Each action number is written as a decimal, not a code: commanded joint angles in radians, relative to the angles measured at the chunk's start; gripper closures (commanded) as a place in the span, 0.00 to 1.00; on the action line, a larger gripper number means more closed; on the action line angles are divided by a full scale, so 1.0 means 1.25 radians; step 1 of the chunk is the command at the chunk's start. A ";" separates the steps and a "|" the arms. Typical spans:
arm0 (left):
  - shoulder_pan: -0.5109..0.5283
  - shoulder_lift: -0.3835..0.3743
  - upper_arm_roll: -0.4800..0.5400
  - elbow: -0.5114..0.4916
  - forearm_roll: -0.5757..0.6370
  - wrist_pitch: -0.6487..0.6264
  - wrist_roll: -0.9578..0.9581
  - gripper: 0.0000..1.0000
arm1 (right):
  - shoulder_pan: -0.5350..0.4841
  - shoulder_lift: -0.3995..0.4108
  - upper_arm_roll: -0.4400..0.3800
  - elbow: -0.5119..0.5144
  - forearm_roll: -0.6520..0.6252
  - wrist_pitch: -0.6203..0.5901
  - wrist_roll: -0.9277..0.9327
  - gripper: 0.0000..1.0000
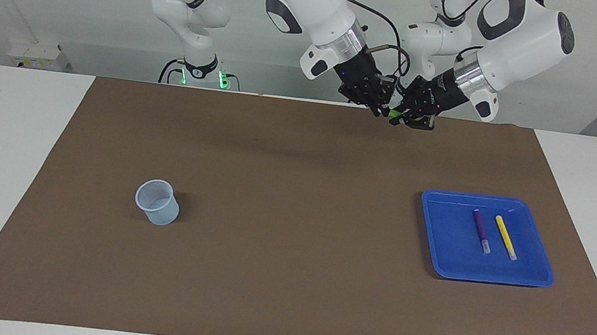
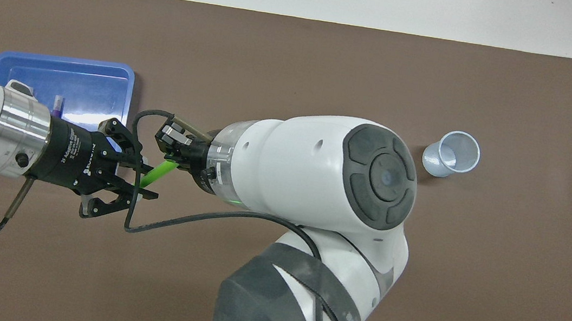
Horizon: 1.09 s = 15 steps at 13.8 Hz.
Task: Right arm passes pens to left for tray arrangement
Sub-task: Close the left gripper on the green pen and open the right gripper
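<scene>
A green pen [image 1: 394,113] [image 2: 156,173] hangs in the air between both grippers, over the brown mat's edge by the robots. My right gripper [image 1: 381,109] [image 2: 173,156], with the green wrist light, is shut on one end of it. My left gripper [image 1: 401,117] [image 2: 143,184] is closing on the other end. The blue tray [image 1: 446,242] [image 2: 83,81] lies on the mat toward the left arm's end. In it lie a purple pen [image 1: 480,229] and a yellow pen [image 1: 505,237], side by side. The left arm hides most of them in the overhead view.
A small translucent bluish cup [image 1: 157,202] [image 2: 452,155] stands upright on the brown mat [image 1: 284,279] toward the right arm's end. White table borders the mat on all sides but the robots'.
</scene>
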State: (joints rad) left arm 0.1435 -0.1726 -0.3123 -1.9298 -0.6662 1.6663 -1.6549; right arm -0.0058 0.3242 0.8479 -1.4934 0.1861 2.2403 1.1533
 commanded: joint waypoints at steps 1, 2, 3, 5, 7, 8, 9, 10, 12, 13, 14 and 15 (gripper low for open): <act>0.001 -0.020 -0.002 -0.010 -0.014 -0.006 0.027 1.00 | -0.011 0.002 0.008 -0.010 0.009 0.017 0.008 1.00; 0.001 -0.020 -0.002 -0.012 -0.014 -0.005 0.028 1.00 | -0.011 0.002 0.008 -0.010 0.009 0.017 0.008 1.00; 0.002 -0.020 -0.002 -0.012 -0.014 -0.005 0.028 1.00 | -0.011 0.002 0.008 -0.010 0.011 0.014 0.008 1.00; 0.002 -0.024 0.001 -0.016 -0.013 -0.006 0.062 1.00 | -0.013 0.000 0.008 -0.012 0.011 0.011 0.008 0.43; 0.002 -0.024 0.002 -0.020 -0.011 -0.005 0.091 1.00 | -0.015 -0.003 0.008 -0.012 0.009 -0.002 0.003 0.02; 0.003 -0.024 0.002 -0.021 -0.007 -0.005 0.108 1.00 | -0.016 -0.003 0.006 -0.010 0.008 -0.010 -0.002 0.00; 0.003 -0.025 0.003 -0.022 -0.003 -0.006 0.147 1.00 | -0.020 -0.003 0.006 -0.010 0.007 -0.020 -0.012 0.00; 0.003 -0.028 0.004 -0.031 -0.001 -0.011 0.199 1.00 | -0.024 -0.004 0.006 -0.009 0.007 -0.035 -0.040 0.00; 0.014 -0.058 0.003 -0.079 0.021 -0.009 0.348 1.00 | -0.044 -0.010 0.004 -0.002 -0.006 -0.105 -0.151 0.00; 0.015 -0.079 0.003 -0.113 0.022 -0.002 0.402 1.00 | -0.060 -0.022 0.002 -0.003 -0.007 -0.139 -0.220 0.00; 0.014 -0.101 0.003 -0.151 0.022 0.009 0.469 1.00 | -0.082 -0.031 0.000 -0.005 -0.007 -0.178 -0.295 0.00; 0.014 -0.123 0.003 -0.184 0.022 0.025 0.523 1.00 | -0.106 -0.038 0.000 -0.008 -0.007 -0.217 -0.353 0.00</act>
State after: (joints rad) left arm 0.1514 -0.2219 -0.3093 -2.0360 -0.6453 1.6672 -1.1394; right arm -0.0772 0.3103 0.8429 -1.4923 0.1812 2.0487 0.8549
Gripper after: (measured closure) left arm 0.819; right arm 0.000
